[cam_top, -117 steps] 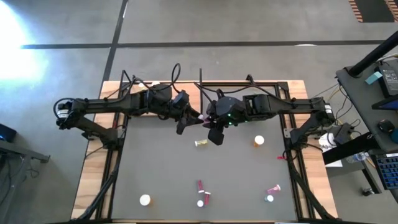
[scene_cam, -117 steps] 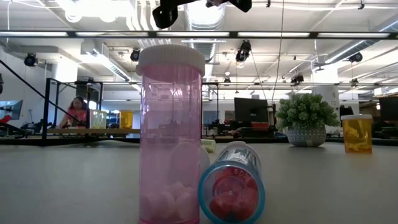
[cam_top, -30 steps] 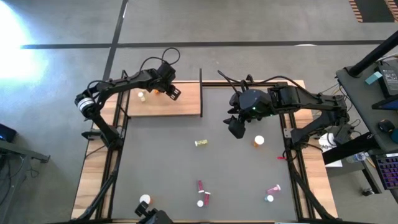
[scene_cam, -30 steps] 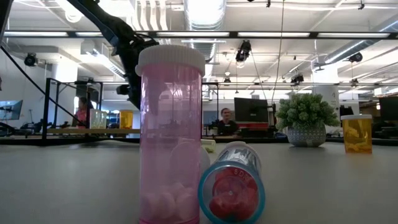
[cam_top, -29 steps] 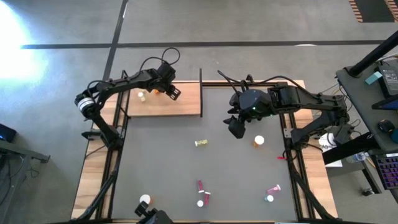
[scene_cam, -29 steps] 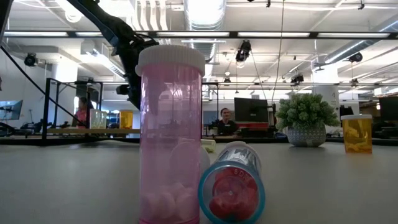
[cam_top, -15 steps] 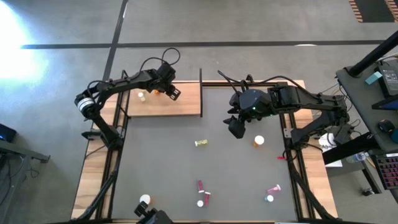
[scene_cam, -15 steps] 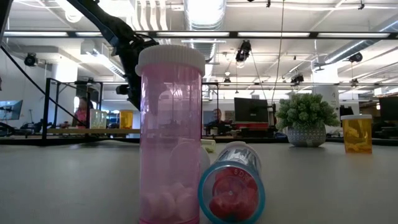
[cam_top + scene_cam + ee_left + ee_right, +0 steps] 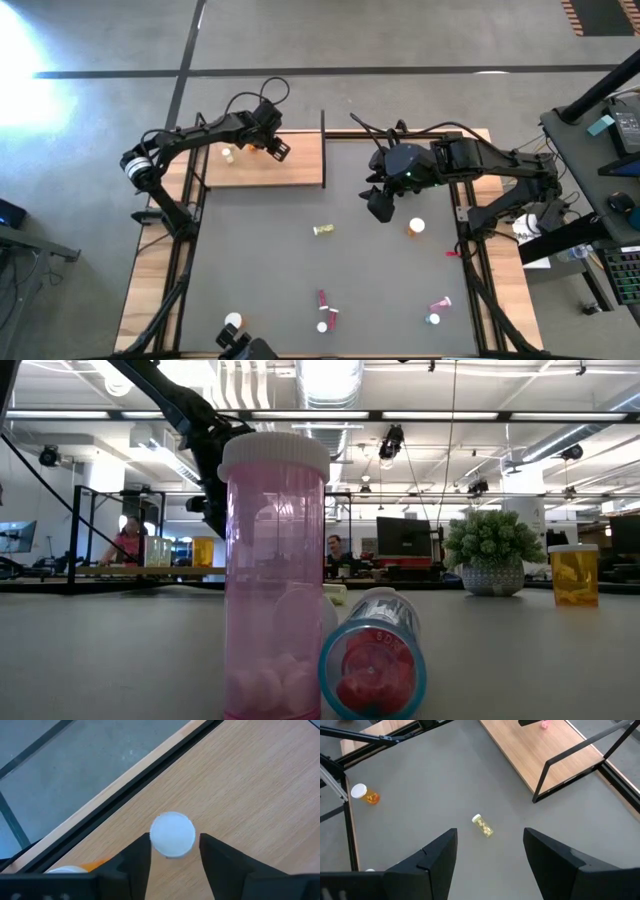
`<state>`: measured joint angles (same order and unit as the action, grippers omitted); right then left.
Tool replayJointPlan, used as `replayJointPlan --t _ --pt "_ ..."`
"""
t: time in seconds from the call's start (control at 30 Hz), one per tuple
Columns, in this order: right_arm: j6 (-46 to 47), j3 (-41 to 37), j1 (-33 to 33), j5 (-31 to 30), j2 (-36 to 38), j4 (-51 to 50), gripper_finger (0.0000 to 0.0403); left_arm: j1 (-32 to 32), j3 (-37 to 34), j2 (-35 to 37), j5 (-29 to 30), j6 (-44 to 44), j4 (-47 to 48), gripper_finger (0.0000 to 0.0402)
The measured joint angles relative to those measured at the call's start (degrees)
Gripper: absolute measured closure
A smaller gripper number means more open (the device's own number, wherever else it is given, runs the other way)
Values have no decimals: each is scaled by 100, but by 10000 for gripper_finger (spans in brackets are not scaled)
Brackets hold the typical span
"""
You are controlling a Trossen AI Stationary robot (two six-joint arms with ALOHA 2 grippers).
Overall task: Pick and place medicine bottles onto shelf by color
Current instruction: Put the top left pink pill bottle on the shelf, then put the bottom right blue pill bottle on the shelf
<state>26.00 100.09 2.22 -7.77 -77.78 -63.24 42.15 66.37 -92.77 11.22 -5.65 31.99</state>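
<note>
The light-wood shelf [image 9: 290, 168] lies at the table's far left, its black post [image 9: 323, 140] at the right end. My left gripper [image 9: 262, 147] hangs over it, open. Its fingers stand either side of an upright bottle's white cap [image 9: 172, 834], with a gap showing on one side. This bottle shows pink [image 9: 543, 724] in the right wrist view and stands on its base on the shelf. An orange bottle [image 9: 75, 867] stands beside it. My right gripper [image 9: 380, 208] is raised over the mat, open, with nothing between its fingers [image 9: 437, 852].
A yellowish bottle [image 9: 323, 230] lies on the grey mat and an orange one [image 9: 416, 227] stands right of it. Near the front edge are pink bottles [image 9: 322, 298] [image 9: 440, 303] and a white-capped one [image 9: 233, 322]. A small plant [image 9: 492, 550] stands far back.
</note>
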Motion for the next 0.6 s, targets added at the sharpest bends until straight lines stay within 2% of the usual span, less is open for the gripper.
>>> replayJointPlan --t 0.23,0.43,0.6 --pt "7 0 1 2 0 0 183 6 109 0 0 -2 14 222" --pt "48 0 1 1 0 -41 183 13 231 33 -25 -2 171 218" --pt "175 0 0 0 0 -185 183 11 240 250 -341 -14 204 218"
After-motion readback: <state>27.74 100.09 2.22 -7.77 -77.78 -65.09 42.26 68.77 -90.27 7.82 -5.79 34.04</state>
